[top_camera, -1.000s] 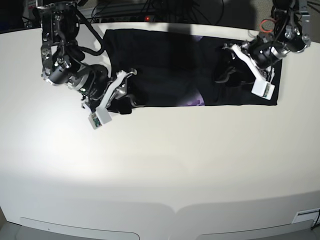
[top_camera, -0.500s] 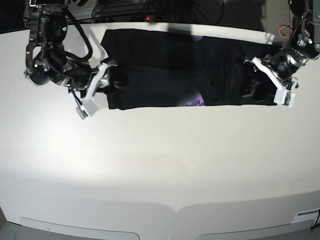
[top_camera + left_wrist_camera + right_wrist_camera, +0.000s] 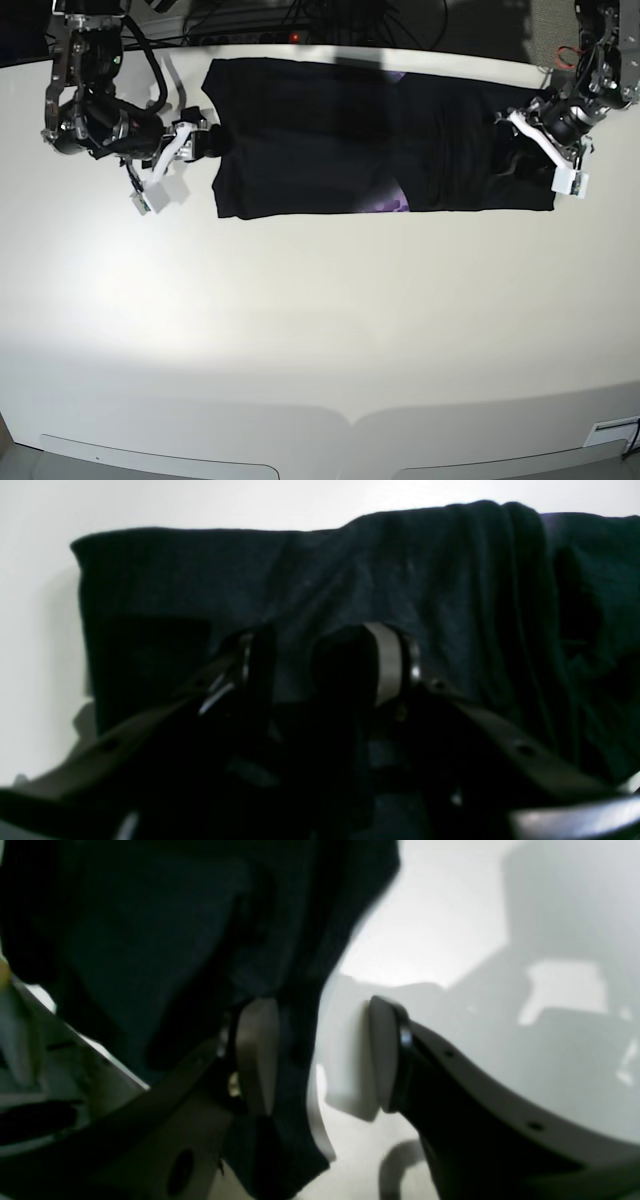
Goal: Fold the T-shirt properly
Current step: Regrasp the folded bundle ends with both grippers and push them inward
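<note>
No text, label, brand, number or sign can be read in any of the views. The T-shirt (image 3: pixel 380 135) shows only plain black cloth with a small purple patch at its near edge, and no lettering can be made out on it.
</note>
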Robot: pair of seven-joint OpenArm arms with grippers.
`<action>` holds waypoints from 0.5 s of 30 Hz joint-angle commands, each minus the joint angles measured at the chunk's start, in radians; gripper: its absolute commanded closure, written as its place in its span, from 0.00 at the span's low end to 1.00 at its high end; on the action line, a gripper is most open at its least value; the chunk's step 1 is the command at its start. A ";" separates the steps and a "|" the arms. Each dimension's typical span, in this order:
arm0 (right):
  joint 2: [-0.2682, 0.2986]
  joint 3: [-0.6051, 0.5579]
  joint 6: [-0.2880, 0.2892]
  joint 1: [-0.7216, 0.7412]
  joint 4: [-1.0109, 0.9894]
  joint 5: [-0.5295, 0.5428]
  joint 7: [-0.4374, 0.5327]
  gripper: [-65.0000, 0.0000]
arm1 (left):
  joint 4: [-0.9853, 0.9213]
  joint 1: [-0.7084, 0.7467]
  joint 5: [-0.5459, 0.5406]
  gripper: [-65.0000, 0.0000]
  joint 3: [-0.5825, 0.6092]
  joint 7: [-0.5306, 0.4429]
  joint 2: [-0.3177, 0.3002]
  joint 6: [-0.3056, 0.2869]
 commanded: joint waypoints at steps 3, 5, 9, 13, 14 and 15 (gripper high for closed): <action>0.010 0.002 0.004 0.008 -0.016 0.010 0.003 0.54 | 0.014 -0.011 -0.014 0.59 -0.006 -0.027 -0.013 -0.005; 0.010 0.002 0.004 0.008 -0.031 0.057 0.002 0.54 | 0.014 -0.011 -0.014 0.59 -0.006 -0.027 -0.014 -0.005; -0.002 0.002 0.004 0.008 -0.064 0.140 -0.014 0.54 | 0.014 -0.011 -0.014 0.59 -0.006 -0.027 -0.014 -0.005; -0.035 -0.002 0.004 0.008 -0.066 0.142 -0.043 0.54 | 0.014 -0.011 -0.014 0.59 -0.006 -0.027 -0.014 -0.006; -0.044 -0.006 0.004 0.008 -0.066 0.142 -0.042 0.54 | 0.014 -0.011 -0.014 0.59 -0.006 -0.027 -0.014 -0.005; -0.052 -0.013 0.004 0.008 -0.066 0.142 -0.041 0.54 | 0.014 -0.011 -0.014 0.59 -0.006 -0.027 -0.014 -0.005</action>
